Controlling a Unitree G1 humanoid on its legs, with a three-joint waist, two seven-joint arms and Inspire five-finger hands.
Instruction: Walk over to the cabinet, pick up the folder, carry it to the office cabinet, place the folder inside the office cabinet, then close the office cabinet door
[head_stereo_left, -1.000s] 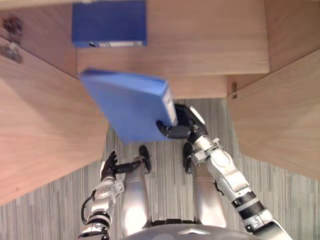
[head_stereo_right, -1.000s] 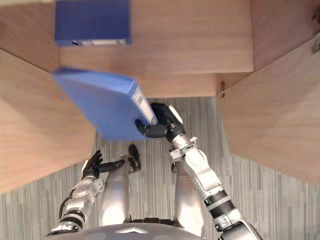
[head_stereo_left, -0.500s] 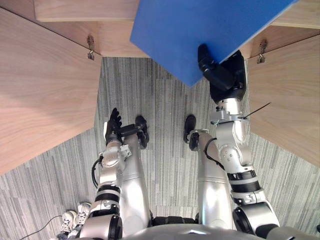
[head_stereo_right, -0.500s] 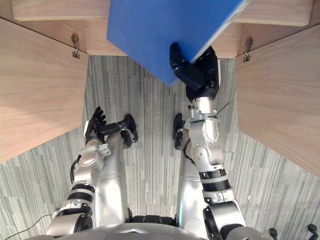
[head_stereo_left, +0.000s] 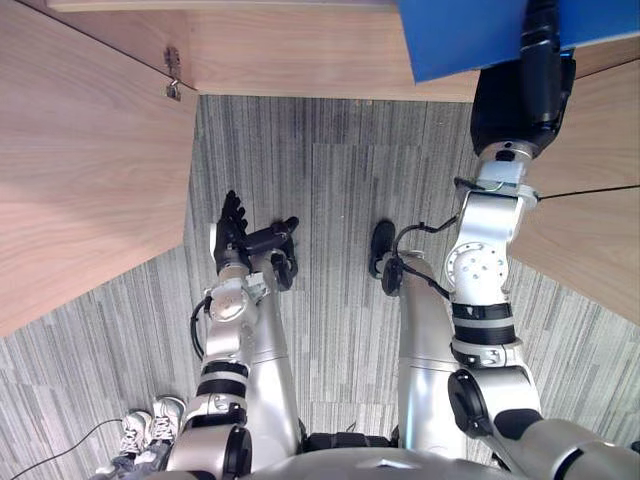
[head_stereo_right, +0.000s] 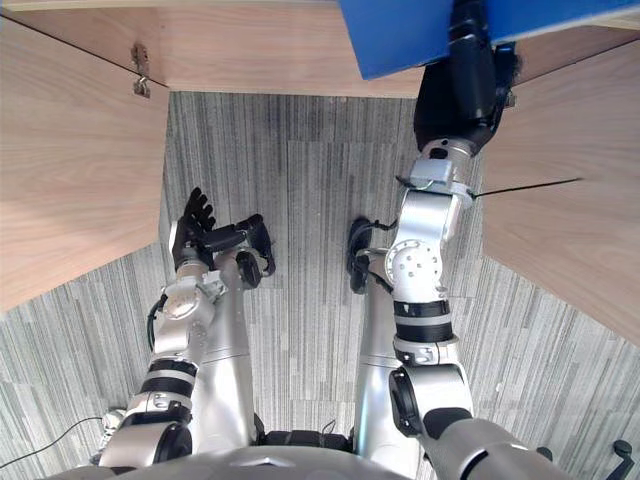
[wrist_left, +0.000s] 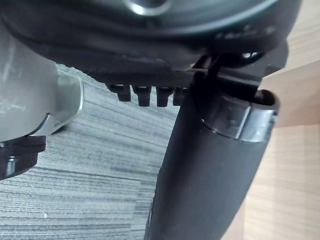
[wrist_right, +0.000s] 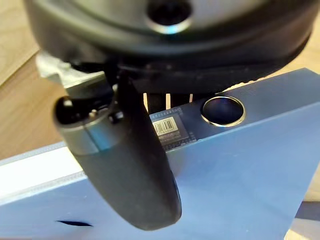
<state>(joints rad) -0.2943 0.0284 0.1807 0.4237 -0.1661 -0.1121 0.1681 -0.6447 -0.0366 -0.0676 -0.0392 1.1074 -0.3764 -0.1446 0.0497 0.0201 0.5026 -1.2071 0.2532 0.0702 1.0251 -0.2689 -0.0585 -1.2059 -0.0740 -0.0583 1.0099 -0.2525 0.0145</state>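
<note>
The blue folder (head_stereo_left: 470, 35) is held up at the top right, over the wooden cabinet's front edge (head_stereo_left: 300, 70). My right hand (head_stereo_left: 525, 85) is shut on it, thumb pressed across the folder's blue face (wrist_right: 240, 170) just below the spine's metal ring hole (wrist_right: 223, 111). My left hand (head_stereo_left: 232, 232) hangs low at my left side with its fingers straight, holding nothing; the left wrist view shows its thumb (wrist_left: 210, 170) over the carpet.
An open wooden cabinet door (head_stereo_left: 80, 170) stands at the left with a hinge (head_stereo_left: 172, 75) near its top. Another wooden door panel (head_stereo_left: 590, 240) stands at the right. Grey striped carpet (head_stereo_left: 330, 170) lies between them. A person's shoes (head_stereo_left: 145, 430) are at the lower left.
My right arm has carried the folder forward and to the right, toward the cabinet. The camera has tilted down, so the shelf and the second folder have left the picture.
</note>
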